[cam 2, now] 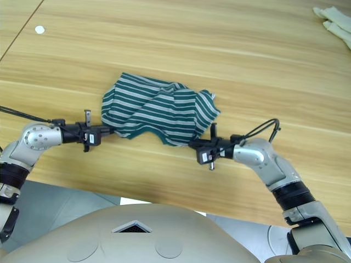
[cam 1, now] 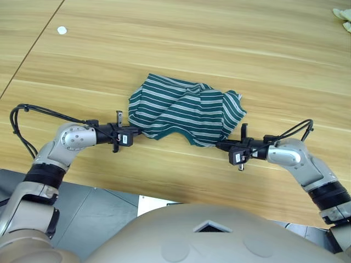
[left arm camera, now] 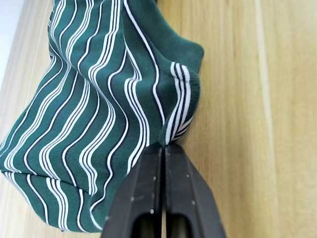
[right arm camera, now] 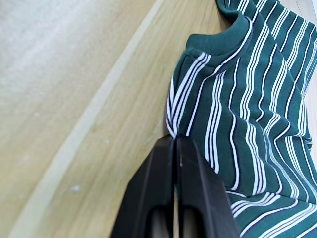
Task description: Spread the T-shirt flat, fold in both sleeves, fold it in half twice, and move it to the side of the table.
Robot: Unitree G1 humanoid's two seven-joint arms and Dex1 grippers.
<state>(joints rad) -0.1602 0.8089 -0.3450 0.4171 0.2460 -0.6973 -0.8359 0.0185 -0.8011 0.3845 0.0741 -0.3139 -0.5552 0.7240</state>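
Observation:
A dark green T-shirt [cam 1: 184,112] with white stripes lies bunched and wrinkled on the wooden table [cam 1: 164,44]. My left gripper [cam 1: 143,131] is at the shirt's near left edge, shut on a fold of the cloth. In the left wrist view its black fingers [left arm camera: 148,188] pinch the striped fabric [left arm camera: 99,114] at their tips. My right gripper [cam 1: 219,145] is at the near right edge, also shut on the shoulder. The right wrist view shows the fingers [right arm camera: 163,188] closed on cloth [right arm camera: 237,109] just below the ribbed collar [right arm camera: 218,42].
A small white disc [cam 1: 62,30] lies on the table at the far left. Pale cloth [cam 1: 344,19] sits at the far right corner. The table's front edge [cam 1: 181,194] runs nearer to me than both grippers. Open wood surrounds the shirt.

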